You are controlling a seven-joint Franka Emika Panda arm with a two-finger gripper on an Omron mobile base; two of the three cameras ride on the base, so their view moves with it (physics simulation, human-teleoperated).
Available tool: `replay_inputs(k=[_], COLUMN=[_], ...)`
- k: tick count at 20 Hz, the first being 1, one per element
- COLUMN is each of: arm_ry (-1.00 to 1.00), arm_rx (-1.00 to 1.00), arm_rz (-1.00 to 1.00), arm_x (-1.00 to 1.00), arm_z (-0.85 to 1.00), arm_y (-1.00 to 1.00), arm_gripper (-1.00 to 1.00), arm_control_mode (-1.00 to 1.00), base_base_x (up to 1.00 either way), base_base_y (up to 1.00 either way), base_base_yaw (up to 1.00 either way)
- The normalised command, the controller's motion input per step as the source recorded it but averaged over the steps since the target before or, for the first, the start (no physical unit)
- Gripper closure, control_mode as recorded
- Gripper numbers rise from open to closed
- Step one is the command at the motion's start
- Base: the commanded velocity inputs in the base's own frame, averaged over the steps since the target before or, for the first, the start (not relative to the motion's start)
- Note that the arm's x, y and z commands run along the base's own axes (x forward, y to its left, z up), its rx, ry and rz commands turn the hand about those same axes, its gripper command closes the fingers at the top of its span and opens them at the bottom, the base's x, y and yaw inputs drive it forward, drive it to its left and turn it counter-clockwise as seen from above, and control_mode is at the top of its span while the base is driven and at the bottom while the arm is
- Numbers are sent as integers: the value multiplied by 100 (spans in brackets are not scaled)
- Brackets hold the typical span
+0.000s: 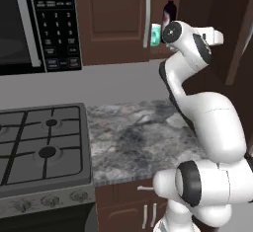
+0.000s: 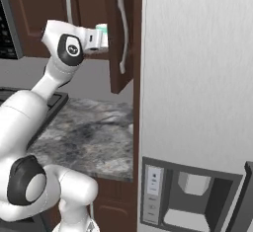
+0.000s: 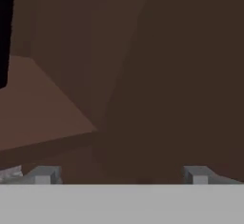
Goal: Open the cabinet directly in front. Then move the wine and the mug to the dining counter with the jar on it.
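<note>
- While the cabinet point(image 1: 118, 19) is standing with its right door swung out, the arm is reaching up toward the inside of that door.
- The gripper point(image 3: 121, 174) is holding its fingers wide apart with nothing between them, probably pushing the door further open.
- The wine point(image 1: 169, 12) is standing upright on the shelf, with the mug point(image 1: 156, 33) just beside it, both waiting to be carried off.
- The hand is facing bare brown cabinet wall.
</note>
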Motion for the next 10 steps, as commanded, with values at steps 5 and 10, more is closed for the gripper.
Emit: replay_inputs(k=[5,10], arm_ry=[-7,0], arm_rx=[2,0], arm_rz=[-5,12], arm_x=[-12,7], arm_z=[-3,-1], arm_y=[-77,1], arm_gripper=[-100,-100], arm_control_mode=[-100,-100], base_base_x=[0,0], base_base_y=[0,0], base_base_yaw=[0,0])
